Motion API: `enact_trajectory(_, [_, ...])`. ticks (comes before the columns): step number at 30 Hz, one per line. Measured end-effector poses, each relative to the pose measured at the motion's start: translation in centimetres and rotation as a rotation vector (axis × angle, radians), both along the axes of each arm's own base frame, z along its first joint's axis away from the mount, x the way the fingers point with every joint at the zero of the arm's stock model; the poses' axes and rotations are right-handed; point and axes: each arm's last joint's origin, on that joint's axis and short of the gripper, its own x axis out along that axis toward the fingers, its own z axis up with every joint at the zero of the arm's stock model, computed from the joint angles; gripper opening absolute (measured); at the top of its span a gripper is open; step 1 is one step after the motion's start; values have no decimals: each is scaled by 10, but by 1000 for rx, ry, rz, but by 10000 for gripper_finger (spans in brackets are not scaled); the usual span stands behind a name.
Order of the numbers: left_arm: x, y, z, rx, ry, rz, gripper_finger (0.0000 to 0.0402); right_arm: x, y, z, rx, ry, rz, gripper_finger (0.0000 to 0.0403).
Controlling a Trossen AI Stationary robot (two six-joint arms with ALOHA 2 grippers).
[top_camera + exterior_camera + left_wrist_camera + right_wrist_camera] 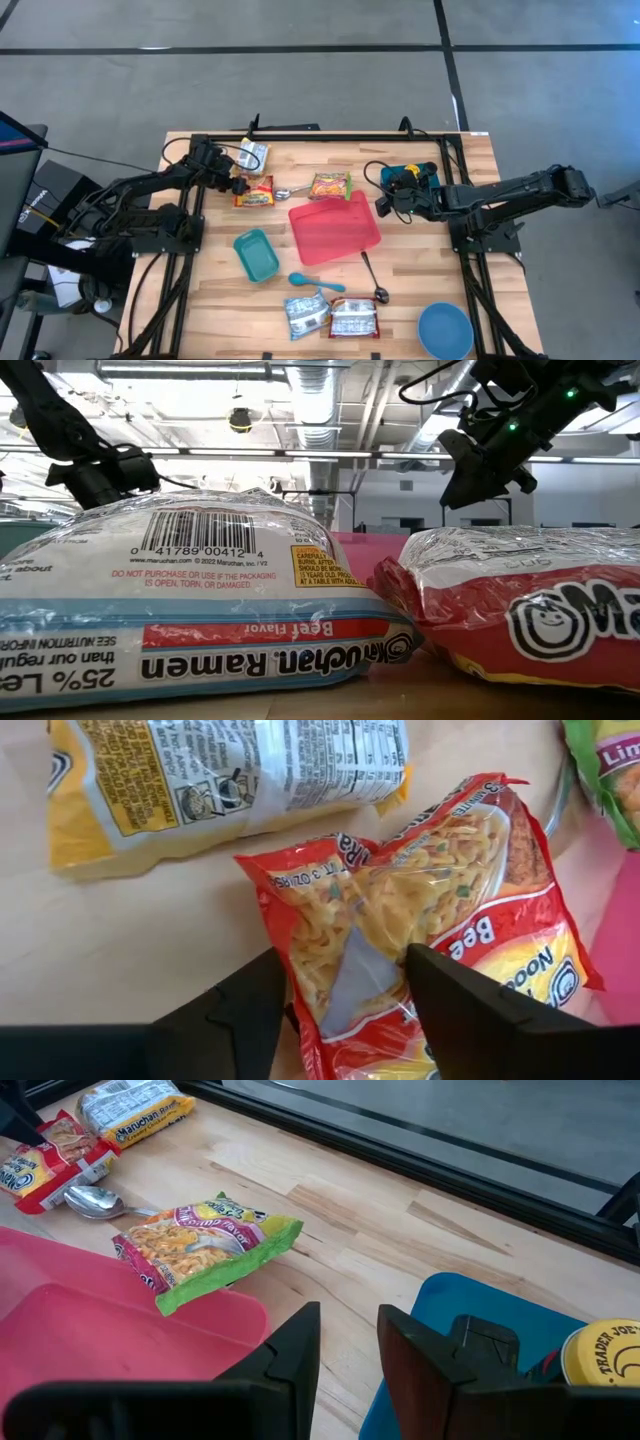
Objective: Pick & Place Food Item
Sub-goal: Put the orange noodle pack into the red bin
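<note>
A red ramen packet (254, 192) lies flat on the wooden table at the far left, beside a yellow-and-white packet (252, 154). My left gripper (345, 990) slants down over the red packet's near end, fingers apart, with a strip of the packet between them. A green packet (205, 1245) lies with one edge on the rim of the pink tray (334, 229) in the middle. My right gripper (348, 1325) hovers at the tray's far right corner, its fingers a little apart with nothing between them. My left gripper comes at the red packet (430, 920) slanting down from the table's left side. One fingertip (265, 1005) stands at the packet's long edge and the other (440, 995) over its printed face. The packet lies flat on the table. I cannot tell whether the fingertips touch it.
A metal spoon (290, 191) lies between the red and green packets. Nearer are a teal container (256, 254), a blue spoon (315, 283), a dark spoon (372, 275), two silver packets (330, 317) and a blue bowl (445, 330). A blue box with a can (605, 1355) sits under my right arm.
</note>
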Motion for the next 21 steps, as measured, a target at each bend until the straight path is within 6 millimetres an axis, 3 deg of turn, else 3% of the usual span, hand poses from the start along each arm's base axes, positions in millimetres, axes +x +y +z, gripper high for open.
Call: enact_trajectory(21, [1,2,2,22,-18,-2,115,0,0,0,1,0,0,98])
